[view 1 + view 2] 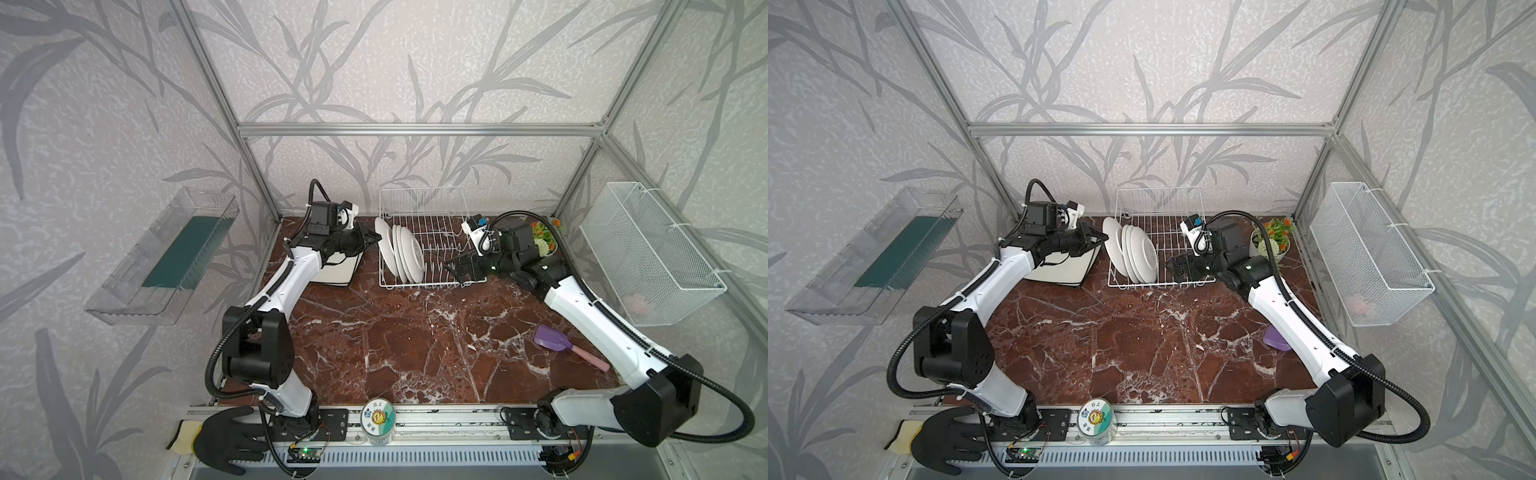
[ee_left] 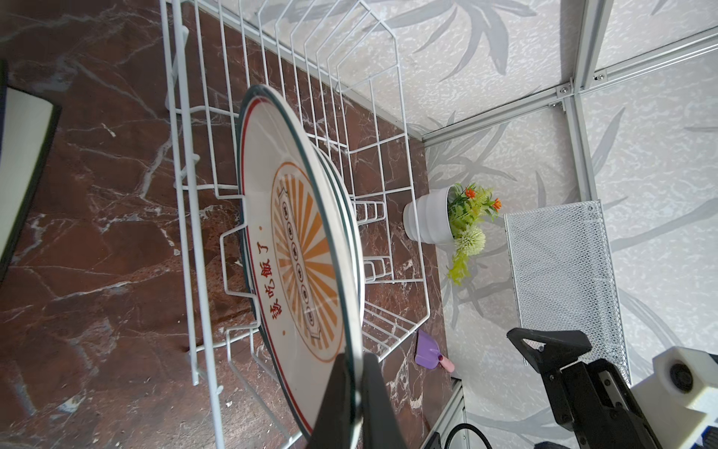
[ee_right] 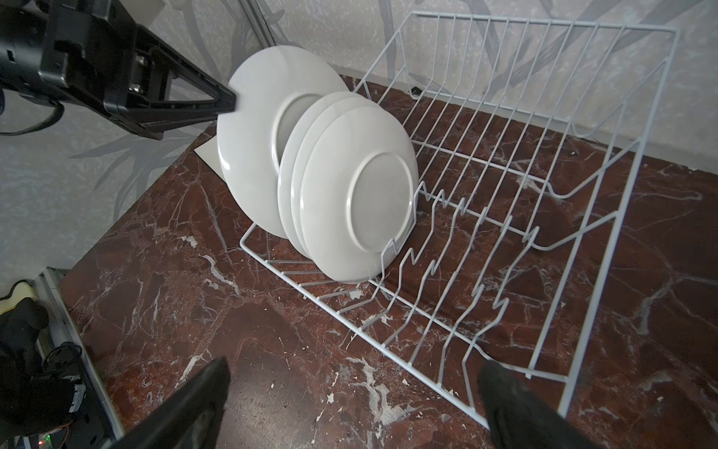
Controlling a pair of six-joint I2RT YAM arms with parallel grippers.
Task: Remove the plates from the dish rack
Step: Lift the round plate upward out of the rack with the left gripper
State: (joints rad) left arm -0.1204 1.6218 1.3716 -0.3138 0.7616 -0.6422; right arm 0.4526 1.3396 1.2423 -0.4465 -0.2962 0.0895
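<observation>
The dish rack (image 1: 420, 190) stands at the back of the red marble desk (image 1: 395, 345). Four round white plates stand on edge at its left end. The left jaws are clamped on the upper rim of the leftmost plate (image 1: 383, 243), which is the largest. It leans away from the other three plates (image 1: 411, 259) toward the rack's left side.

In the left wrist view the black fingers (image 2: 334, 404) pinch that rim from both faces. The plate's front shows an orange sunburst print (image 2: 301, 248) with red characters beside it. Its lower edge sits low in the rack; I cannot tell whether it rests on the wires.

The right jaws stand wide apart at the rack's right end, holding nothing, well apart from the plates. In the right wrist view one finger (image 3: 516, 408) lies over the rack's near edge; whether they touch cannot be told.

A cream square plate (image 1: 338, 272) lies flat on the desk just left of the rack, partly under the left arm (image 1: 291, 270), with a dark edge showing beneath it.
</observation>
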